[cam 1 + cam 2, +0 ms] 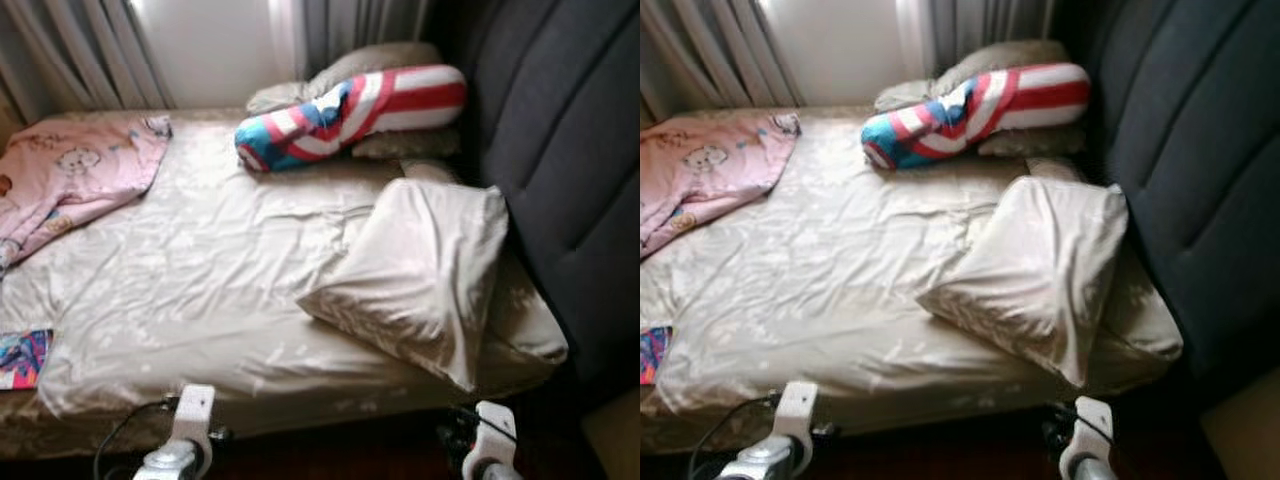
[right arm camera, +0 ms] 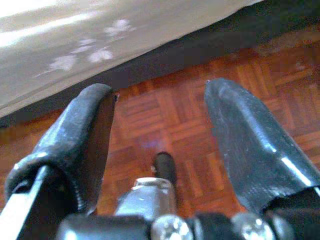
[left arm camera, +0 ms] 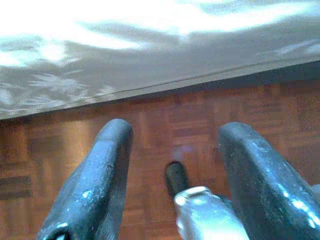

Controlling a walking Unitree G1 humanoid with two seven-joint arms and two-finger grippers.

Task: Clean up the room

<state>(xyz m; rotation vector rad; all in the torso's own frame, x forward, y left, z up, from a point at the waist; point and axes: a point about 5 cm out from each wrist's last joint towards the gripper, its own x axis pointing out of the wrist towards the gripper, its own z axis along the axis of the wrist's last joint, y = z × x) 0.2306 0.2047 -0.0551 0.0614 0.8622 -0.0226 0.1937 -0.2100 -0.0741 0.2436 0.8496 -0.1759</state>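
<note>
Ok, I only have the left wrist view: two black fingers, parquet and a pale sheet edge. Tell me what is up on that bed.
Observer: A cream pillow lies askew near the dark padded headboard on the robot's right.
Operator: Go on, list the clutter.
Observer: A pink printed blanket lies crumpled at the far left corner of the bed.
Operator: Anything else up there.
Observer: A red, white and blue striped bolster rests against more pillows by the curtains.
Operator: Now give me my right gripper.
Observer: The right gripper hangs open over the parquet floor beside the bed, holding nothing.
</note>
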